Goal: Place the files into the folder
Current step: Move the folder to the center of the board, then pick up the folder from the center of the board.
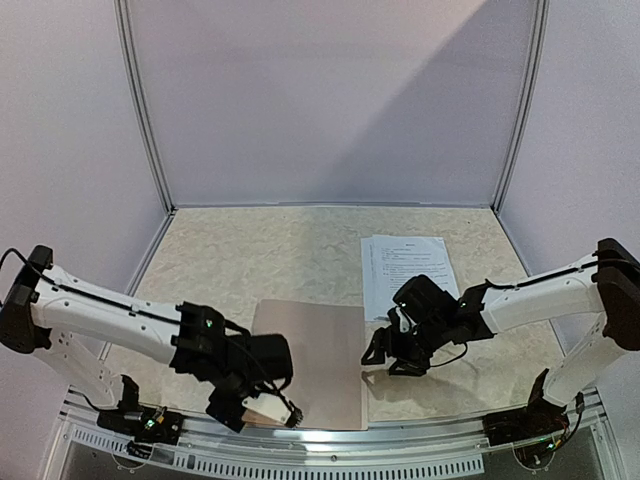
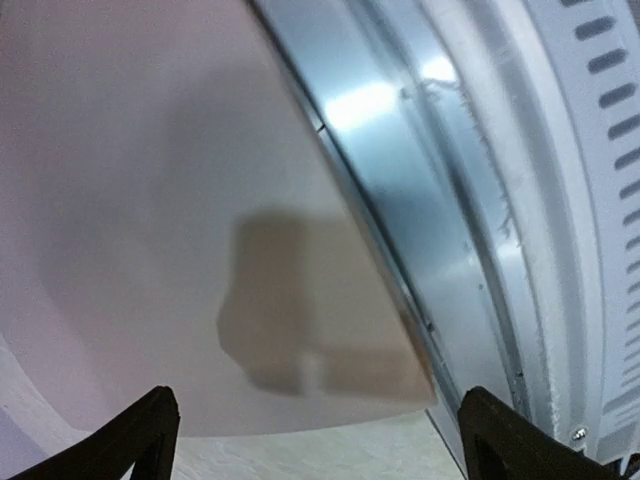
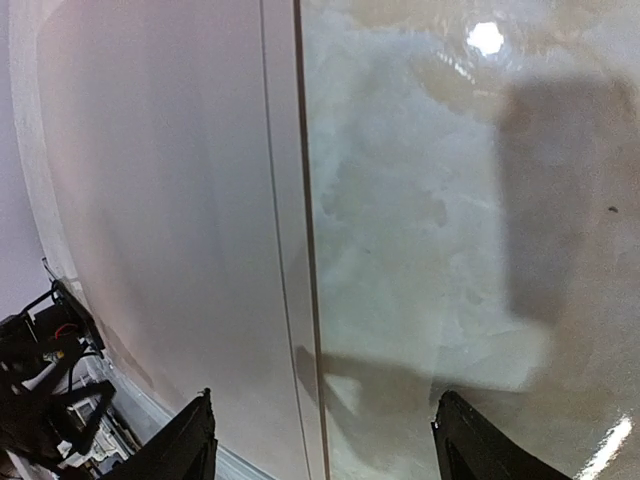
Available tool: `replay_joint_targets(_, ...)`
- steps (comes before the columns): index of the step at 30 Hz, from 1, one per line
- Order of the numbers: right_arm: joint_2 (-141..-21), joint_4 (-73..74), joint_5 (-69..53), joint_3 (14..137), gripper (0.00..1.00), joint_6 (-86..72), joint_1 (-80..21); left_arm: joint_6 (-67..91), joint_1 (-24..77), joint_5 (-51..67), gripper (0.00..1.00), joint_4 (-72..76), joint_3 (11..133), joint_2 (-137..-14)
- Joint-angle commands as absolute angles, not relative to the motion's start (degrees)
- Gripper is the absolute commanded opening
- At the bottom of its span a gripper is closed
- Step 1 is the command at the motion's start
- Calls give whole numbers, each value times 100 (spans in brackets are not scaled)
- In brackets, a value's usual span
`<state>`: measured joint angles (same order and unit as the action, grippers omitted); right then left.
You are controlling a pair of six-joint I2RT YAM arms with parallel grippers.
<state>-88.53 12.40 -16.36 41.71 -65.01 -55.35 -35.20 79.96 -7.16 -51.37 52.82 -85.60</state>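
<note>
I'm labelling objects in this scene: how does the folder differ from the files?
The folder is plain taupe; the files are white with black print. The folder lies at the near edge of the table; the files lie farther back, to the right. The folder looks larger than the files. Both lie flat.

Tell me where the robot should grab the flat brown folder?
Pinch the folder by its thin right edge, sliding the right gripper in low from the right. It lies flat on the table, so only an edge fits between fingers, and bare table beside it leaves room. A groove along that edge might be the spine.
</note>
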Motion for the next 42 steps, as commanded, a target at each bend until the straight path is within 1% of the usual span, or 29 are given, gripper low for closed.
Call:
replay_joint_targets(1,-8625,1217,-1177,4202,75,-6714,-5640,-3182,8954,-1755,100,-4386,5023,-8701)
replay_joint_targets(2,-8615,1274,-1103,4220,75,-6715,-5676,-3178,9081,-1933,99,-4196,4953,-8724)
replay_joint_targets(6,-8659,1326,-934,4245,75,-6760,-5807,-3230,9294,-2547,92,-3608,4763,-8867)
replay_joint_targets(10,-8741,1281,-853,4220,75,-6828,-5899,-3283,9280,-2944,85,-3263,4553,-8894)
replay_joint_targets(15,-8848,1220,-906,4333,75,-6801,-5892,-3275,9165,-3443,79,-2847,4390,-9060)
replay_joint_targets(18,-8960,1404,-944,4570,75,-6652,-5895,-3447,9095,-3885,76,-2349,4213,-9133)
replay_joint_targets(20,-9051,1505,-949,4682,75,-6552,-5893,-3621,9052,-4192,72,-1951,4033,-9113)
replay_joint_targets(24,-9114,1402,-971,4689,75,-6517,-5889,-3910,8996,-4658,61,-1198,3764,-9018)
replay_joint_targets(29,-9145,1368,-979,4668,75,-6537,-5890,-4371,8956,-4966,53,-446,3398,-9031)
replay_joint_targets(30,-9144,1364,-976,4663,75,-6539,-5895,-4440,8956,-4992,50,-305,3323,-9048)
replay_joint_targets(32,-9141,1365,-966,4652,75,-6552,-5895,-4605,8956,-5060,41,88,3185,-9092)
replay_joint_targets(35,-9141,1369,-983,4641,75,-6565,-5892,-4824,8948,-5136,38,611,3036,-9144)
replay_joint_targets(36,-9133,1363,-996,4636,75,-6572,-5884,-4853,8936,-5145,35,684,3024,-9149)
replay_joint_targets(38,-9102,1313,-1025,4600,75,-6603,-5881,-4863,8904,-5178,27,798,3009,-9151)
replay_joint_targets(42,-8804,1146,-1030,4378,75,-6822,-5859,-4916,8791,-5237,4,917,3009,-9024)
